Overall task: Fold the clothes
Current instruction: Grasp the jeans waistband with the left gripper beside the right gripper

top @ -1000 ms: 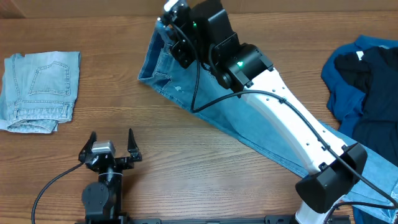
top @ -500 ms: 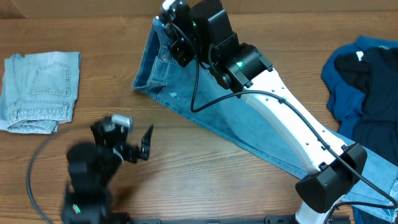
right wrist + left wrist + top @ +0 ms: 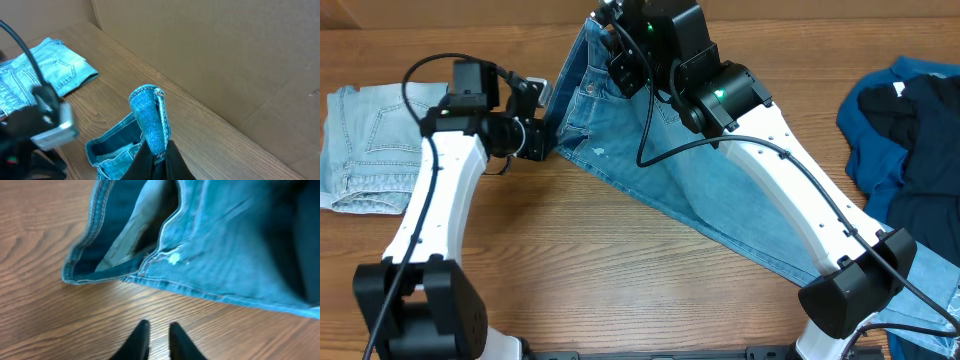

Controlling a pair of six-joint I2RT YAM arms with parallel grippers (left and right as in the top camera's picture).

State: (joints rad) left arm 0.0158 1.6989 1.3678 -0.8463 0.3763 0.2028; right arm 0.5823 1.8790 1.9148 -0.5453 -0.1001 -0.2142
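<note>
A pair of blue jeans (image 3: 650, 170) lies diagonally across the wooden table. My right gripper (image 3: 610, 15) is shut on their waistband (image 3: 150, 115) and holds that end lifted at the far edge; the denim stands pinched between its black fingers (image 3: 172, 162). My left gripper (image 3: 545, 135) hangs just left of the waistband's low corner (image 3: 75, 275), not touching it. Its jaws (image 3: 159, 330) stand a narrow gap apart, with only bare wood showing between them.
Light denim shorts, folded (image 3: 385, 145), rest at the far left. A heap of dark blue and black clothes (image 3: 910, 130) lies at the right edge, under the jeans' leg end. A cardboard wall (image 3: 225, 60) runs along the table's far side.
My left arm has swung from the near edge up to the jeans' waistband corner, and its jaws have narrowed from wide open. The right gripper has shifted slightly right with the waistband.
</note>
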